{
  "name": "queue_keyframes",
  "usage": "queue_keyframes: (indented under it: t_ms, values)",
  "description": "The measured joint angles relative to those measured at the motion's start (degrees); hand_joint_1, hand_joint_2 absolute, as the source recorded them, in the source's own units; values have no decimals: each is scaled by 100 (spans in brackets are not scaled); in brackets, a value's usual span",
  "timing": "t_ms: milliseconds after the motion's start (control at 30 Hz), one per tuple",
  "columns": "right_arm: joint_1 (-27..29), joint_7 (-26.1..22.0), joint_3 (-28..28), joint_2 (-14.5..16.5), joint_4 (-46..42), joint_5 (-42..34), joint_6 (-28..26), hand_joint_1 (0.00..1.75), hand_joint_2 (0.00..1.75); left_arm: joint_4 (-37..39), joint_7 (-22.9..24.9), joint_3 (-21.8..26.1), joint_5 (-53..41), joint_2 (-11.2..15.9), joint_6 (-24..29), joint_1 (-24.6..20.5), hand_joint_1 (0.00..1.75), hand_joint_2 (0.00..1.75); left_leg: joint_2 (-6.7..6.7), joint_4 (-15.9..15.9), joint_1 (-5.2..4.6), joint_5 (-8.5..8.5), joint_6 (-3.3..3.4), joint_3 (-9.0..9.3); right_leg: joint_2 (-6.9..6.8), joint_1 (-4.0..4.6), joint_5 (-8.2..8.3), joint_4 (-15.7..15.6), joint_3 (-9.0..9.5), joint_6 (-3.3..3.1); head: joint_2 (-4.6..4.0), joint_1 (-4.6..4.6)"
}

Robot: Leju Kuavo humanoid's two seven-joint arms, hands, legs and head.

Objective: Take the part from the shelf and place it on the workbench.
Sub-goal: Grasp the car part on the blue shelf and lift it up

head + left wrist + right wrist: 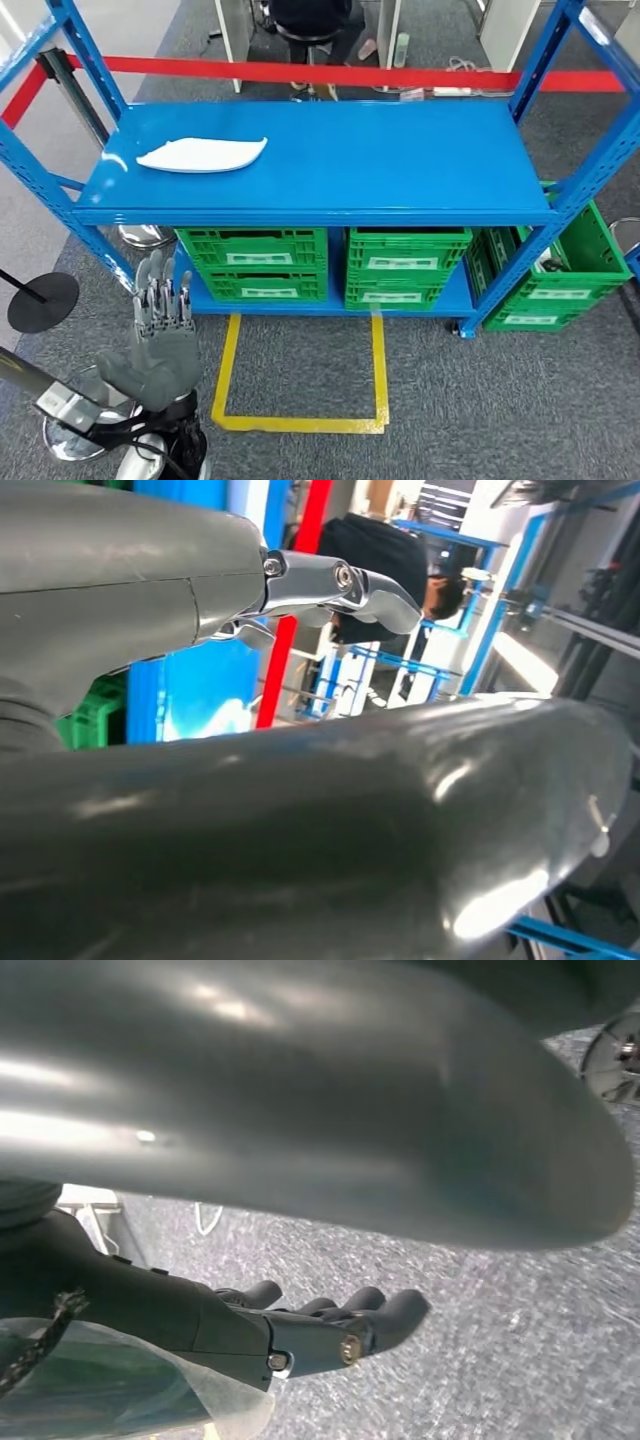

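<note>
Nothing is done yet: the part (202,155) is lying upper left on the shelf (392,160); left hand (162,335) and right hand (302,1325) are hanging spread-fingered, holding nothing.

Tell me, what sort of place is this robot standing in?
Probably a workshop or warehouse test area: a blue steel shelf holds green plastic crates, yellow floor tape marks a standing spot, and a red barrier belt fences it off.

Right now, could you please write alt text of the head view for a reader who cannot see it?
A white part lies on the left of the blue shelf's top board, untouched. The robot's left hand is raised below it, fingers apart and holding nothing. Green crates sit on the lower level, behind a yellow floor outline.
</note>
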Motion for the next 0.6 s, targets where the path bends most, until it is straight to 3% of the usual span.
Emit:
queue_keyframes:
  t_ms: [33,100,133,167,200,267,333,433,500,533,600]
  values:
    - [-6,-1,0,0,0,1,-1,0,0,0,0,2,-1,1,0,-1,0,0,0,320,10,-48,-32,-186,0,-12,-16,-32,46,-21,0,-7]
    - [-15,-1,1,-1,0,0,-2,0,0,1,-1,10,-1,2,0,3,0,0,0,1002,33,-316,-90,-641,2,-12,-69,-53,112,-55,-1,-24]
    - [-16,0,1,-1,0,-1,-2,0,0,1,-1,14,-1,2,1,7,0,0,0,1227,42,-443,-108,-835,6,-12,-98,-53,141,-63,-1,-23]
    - [-15,0,0,-1,0,-3,-2,0,0,1,-1,19,0,2,4,9,0,0,0,1304,46,-463,-116,-961,12,-11,-125,-52,173,-67,-1,-24]
    - [-14,0,-1,-1,0,-3,-2,0,0,1,-1,21,0,2,10,10,0,0,0,1201,48,-338,-111,-1001,21,-9,-150,-52,209,-65,-1,-24]
    - [-16,-1,-1,1,0,-1,-2,0,0,1,1,23,0,2,30,10,0,0,1,570,41,201,-61,-871,38,-3,-190,-56,282,-52,-1,-24]
    - [-21,-1,-1,3,0,3,-2,0,0,1,7,23,0,1,53,7,0,0,1,26,7,485,19,-738,42,4,-205,-62,311,-17,-1,-24]
    - [-29,0,-1,4,0,5,-1,0,0,0,10,22,2,-4,73,12,0,0,-14,-144,-24,560,109,-731,30,9,-203,-85,302,81,-1,-33]
    - [-33,-1,-1,4,0,6,-1,0,0,-1,11,21,1,-13,74,10,0,0,-8,-218,4,650,160,-708,26,11,-290,-9,255,147,-1,-21]
    - [-36,-1,-1,4,0,6,-1,0,0,-2,12,21,0,-17,73,7,0,0,-1,-254,19,679,182,-700,26,10,-414,172,163,173,-1,-10]
    - [-34,-1,-1,4,0,6,2,0,0,-2,13,21,-1,-19,72,6,0,0,9,-269,27,697,203,-704,24,0,-771,844,-154,219,-1,7]
